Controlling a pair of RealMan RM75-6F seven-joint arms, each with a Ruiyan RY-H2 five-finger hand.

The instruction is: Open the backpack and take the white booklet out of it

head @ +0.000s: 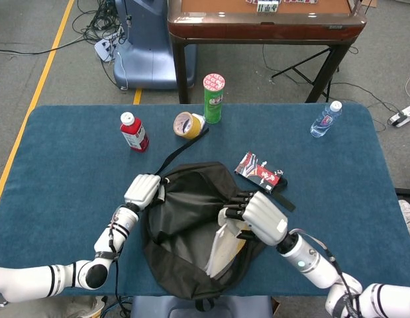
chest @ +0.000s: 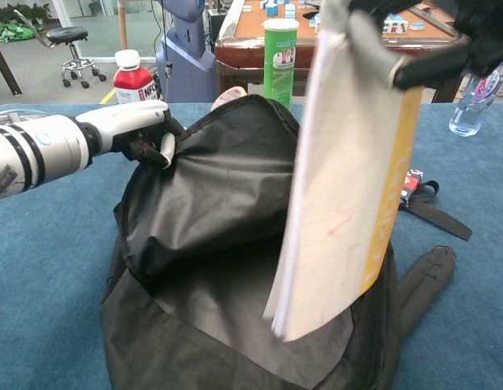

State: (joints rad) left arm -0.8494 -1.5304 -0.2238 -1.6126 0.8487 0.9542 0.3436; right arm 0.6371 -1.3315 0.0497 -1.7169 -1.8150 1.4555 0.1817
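The black backpack [head: 185, 225] [chest: 210, 211] lies open on the blue table. My left hand [head: 144, 191] [chest: 133, 130] grips the backpack's upper left edge and holds the flap up. My right hand [head: 256, 216] [chest: 422, 36] holds the white booklet [head: 222, 248] [chest: 340, 187] by its top edge. The booklet hangs down above the backpack's opening, fully out of the bag, with a yellow strip along one side. In the chest view the booklet fills the right centre and only dark fingers [chest: 430, 65] show at the top.
Behind the backpack stand a red bottle [head: 133, 132], a roll of tape [head: 187, 124] and a green can [head: 213, 98]. A red-and-black packet [head: 259, 171] lies right of the bag, beside its straps [head: 277, 195]. A water bottle [head: 325, 118] stands far right.
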